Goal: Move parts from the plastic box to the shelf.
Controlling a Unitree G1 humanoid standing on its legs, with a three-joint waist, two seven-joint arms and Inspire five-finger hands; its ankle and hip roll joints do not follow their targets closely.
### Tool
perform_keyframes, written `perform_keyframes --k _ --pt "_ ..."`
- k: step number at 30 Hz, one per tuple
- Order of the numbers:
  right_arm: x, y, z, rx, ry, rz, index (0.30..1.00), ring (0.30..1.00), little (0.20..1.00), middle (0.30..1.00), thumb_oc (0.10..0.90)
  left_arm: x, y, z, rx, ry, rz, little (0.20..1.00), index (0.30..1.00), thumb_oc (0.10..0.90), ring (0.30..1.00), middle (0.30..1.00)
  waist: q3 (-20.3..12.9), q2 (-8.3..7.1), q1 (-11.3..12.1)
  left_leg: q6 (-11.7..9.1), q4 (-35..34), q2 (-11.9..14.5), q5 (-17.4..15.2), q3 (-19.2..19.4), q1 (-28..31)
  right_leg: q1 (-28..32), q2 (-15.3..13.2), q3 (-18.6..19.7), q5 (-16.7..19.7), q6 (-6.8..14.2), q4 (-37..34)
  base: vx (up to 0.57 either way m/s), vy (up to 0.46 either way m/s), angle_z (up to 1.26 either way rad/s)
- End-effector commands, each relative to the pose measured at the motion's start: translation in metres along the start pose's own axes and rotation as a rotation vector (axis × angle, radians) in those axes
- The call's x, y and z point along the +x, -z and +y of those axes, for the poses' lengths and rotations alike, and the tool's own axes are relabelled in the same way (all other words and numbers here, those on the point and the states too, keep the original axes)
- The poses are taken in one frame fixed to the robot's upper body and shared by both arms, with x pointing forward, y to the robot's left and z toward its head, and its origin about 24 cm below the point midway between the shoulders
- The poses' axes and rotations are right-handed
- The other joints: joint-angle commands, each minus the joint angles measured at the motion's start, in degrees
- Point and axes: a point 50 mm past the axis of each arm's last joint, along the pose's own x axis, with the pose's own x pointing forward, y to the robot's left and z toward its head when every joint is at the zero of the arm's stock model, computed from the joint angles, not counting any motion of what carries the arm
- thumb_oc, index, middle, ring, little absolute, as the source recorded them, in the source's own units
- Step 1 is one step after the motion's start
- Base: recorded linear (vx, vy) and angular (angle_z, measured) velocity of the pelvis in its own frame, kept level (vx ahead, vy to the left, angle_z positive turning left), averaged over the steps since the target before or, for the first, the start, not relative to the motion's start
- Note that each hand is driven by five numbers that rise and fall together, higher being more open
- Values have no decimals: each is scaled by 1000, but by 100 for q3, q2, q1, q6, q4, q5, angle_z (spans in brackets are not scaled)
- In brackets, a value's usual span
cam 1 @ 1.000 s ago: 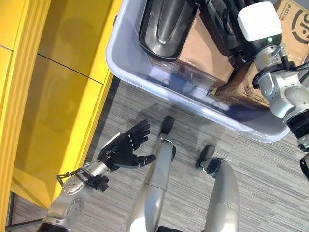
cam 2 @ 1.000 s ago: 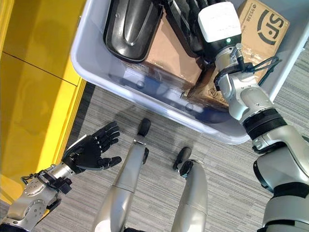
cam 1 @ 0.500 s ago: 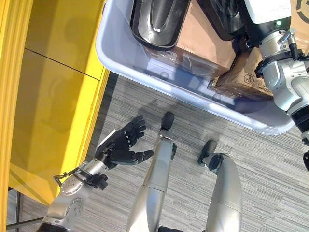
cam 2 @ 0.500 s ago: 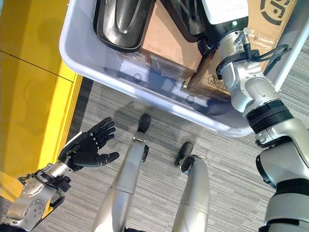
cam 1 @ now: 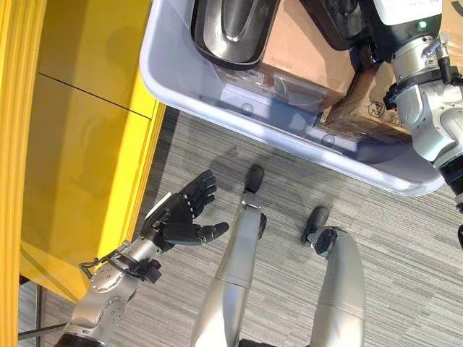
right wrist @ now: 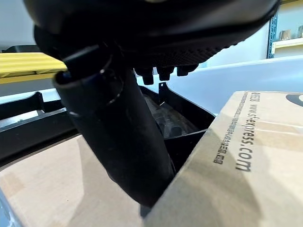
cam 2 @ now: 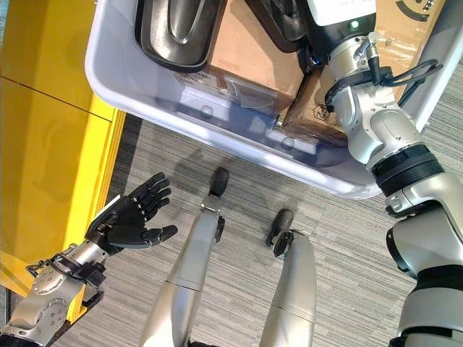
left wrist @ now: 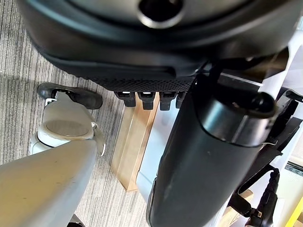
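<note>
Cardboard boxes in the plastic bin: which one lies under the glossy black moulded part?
The plain brown cardboard box at the bin's left; the printed cardboard box lies beyond the right arm, uncovered.

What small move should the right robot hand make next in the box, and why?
Probably curl the right robot hand around the black part it reaches toward. It hangs over the plastic box between cardboard boxes, holding nothing visible; the left robot hand is open over the floor.

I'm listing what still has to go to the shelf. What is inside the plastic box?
In the plastic box lie cardboard boxes and black plastic trays. The right hand reaches down between the cartons. Whatever lies under the cartons and trays is covered.
</note>
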Motion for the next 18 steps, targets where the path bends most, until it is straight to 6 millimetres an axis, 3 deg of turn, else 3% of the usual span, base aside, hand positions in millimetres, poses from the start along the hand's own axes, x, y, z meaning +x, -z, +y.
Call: perform_keyframes --k 1,6,7,8,9,10,18 --pt "2 11 1 -69 -46 18 1000 1000 1000 1000 900 2 -18 -7 13 61 -130 1000 1000 900 1000 1000 22 458 164 666 -93 -222 -523 480 105 253 413 -167 -449 -479 371 0 0 0" --pt "2 17 -1 -105 -19 64 1000 1000 1000 1000 900 2 -18 -7 25 61 -123 1000 1000 900 1000 1000 22 458 165 669 -143 -205 -506 473 131 274 413 -180 -436 -472 327 0 0 0" --pt "2 18 0 -118 -16 69 753 753 753 753 724 3 -17 -7 25 60 -126 1000 1000 900 1000 1000 22 460 170 668 -154 -195 -502 476 133 287 404 -189 -437 -473 321 0 0 0" --pt "2 18 0 -118 -16 69 753 753 753 753 724 3 -17 -7 25 60 -126 1000 1000 900 1000 1000 22 460 170 668 -155 -195 -501 476 133 288 404 -189 -437 -473 320 0 0 0" --pt "2 17 1 -118 -19 68 575 575 575 575 596 3 -17 -8 24 59 -128 1000 1000 900 1000 1000 22 463 170 666 -158 -195 -500 476 130 285 405 -188 -440 -474 320 0 0 0" --pt "2 15 2 -110 -34 62 300 300 300 300 400 4 -17 -8 24 54 -131 1000 1000 900 1000 1000 22 464 177 662 -182 -191 -489 472 134 297 399 -189 -439 -474 303 0 0 0" --pt "3 16 1 -140 16 50 300 300 300 300 400 4 -17 -9 35 59 -125 1000 1000 900 1000 1000 22 476 216 660 -177 -202 -475 451 102 277 385 -217 -459 -488 347 0 0 0"
